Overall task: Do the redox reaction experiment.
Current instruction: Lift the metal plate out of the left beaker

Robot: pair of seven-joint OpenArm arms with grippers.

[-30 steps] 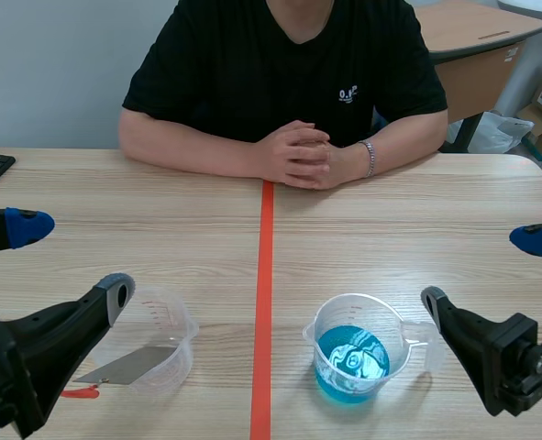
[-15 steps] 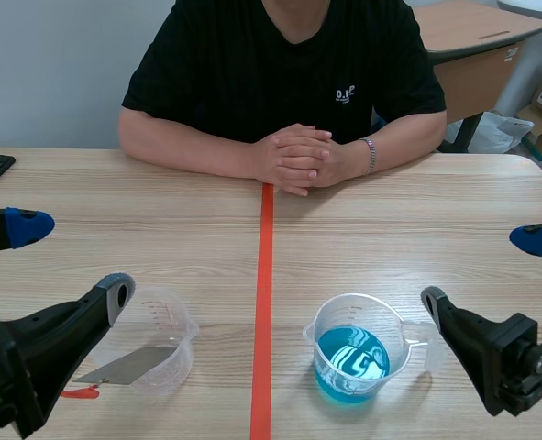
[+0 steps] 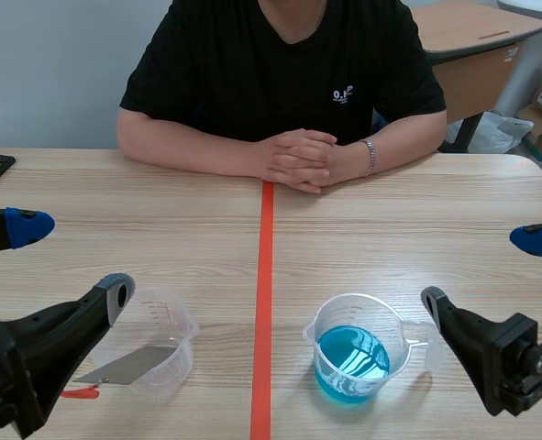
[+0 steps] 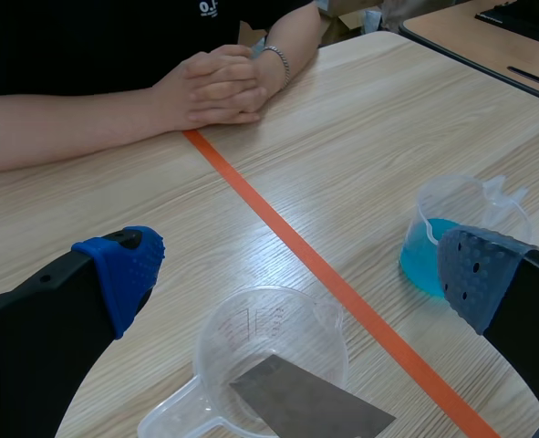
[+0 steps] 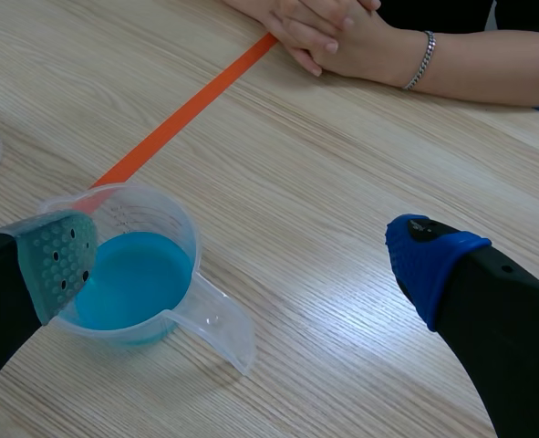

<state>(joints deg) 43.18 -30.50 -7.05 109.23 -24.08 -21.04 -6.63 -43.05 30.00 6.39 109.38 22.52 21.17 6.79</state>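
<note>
Since both pairs of jaws stand wide open and hold nothing in the scene view, the step in hand is probably fetching the metal strip (image 3: 128, 365). It leans out of the clear cup (image 3: 165, 335) on the table (image 3: 160, 229) near the left arm. The cup of blue liquid (image 3: 353, 359) stands across the orange tape line (image 3: 263, 275), near the right arm.

From the left wrist view, the strip lies just ahead, between the open fingers, with its near end past the rim. Pinch that free end across its flat faces and lift straight up, as the light cup may tip.

From the right wrist view, the blue cup sits just beside one pad (image 5: 59, 260), its handle pointing toward the arm. Steadying its wall gently would guard against a spill.
</note>
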